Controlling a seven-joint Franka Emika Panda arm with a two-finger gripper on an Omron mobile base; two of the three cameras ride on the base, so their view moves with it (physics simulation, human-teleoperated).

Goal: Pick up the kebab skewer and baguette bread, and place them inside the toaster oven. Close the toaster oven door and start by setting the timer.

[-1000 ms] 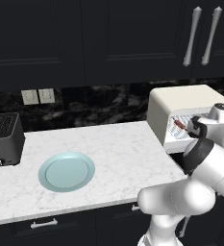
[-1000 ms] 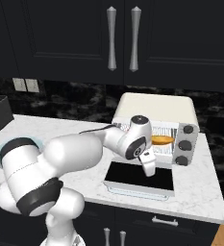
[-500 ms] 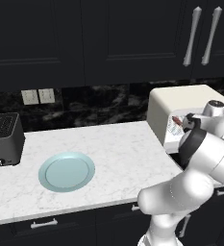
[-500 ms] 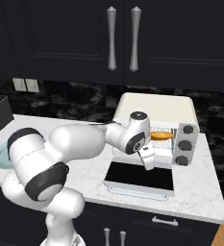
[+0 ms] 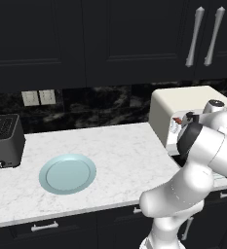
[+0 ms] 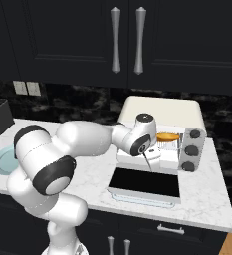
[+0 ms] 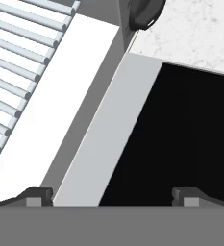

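The cream-white toaster oven (image 6: 162, 109) stands at the counter's right end. The toaster oven door (image 6: 145, 183) lies folded down flat, dark glass up. The golden baguette bread (image 6: 167, 136) rests on the wire rack (image 7: 17, 57) inside. In the left base view, small reddish bits at the oven mouth (image 5: 177, 125) look like the kebab skewer, mostly hidden by my arm. My gripper (image 6: 151, 160) hangs over the door's hinge edge, just in front of the opening. It is open with nothing between its fingertips (image 7: 34, 196). The hand view looks down on the door's glass (image 7: 180, 144).
A round light-blue plate (image 5: 67, 173) lies bare on the marble counter, left of the arm. The dark slot toaster (image 5: 4, 141) sits at the far left by the wall. Grey knobs (image 6: 192, 149) line the oven's right side. Dark cabinets hang above.
My elbow and forearm have swung round while the hand stayed above the open door and rose slightly. The jaws stayed open.
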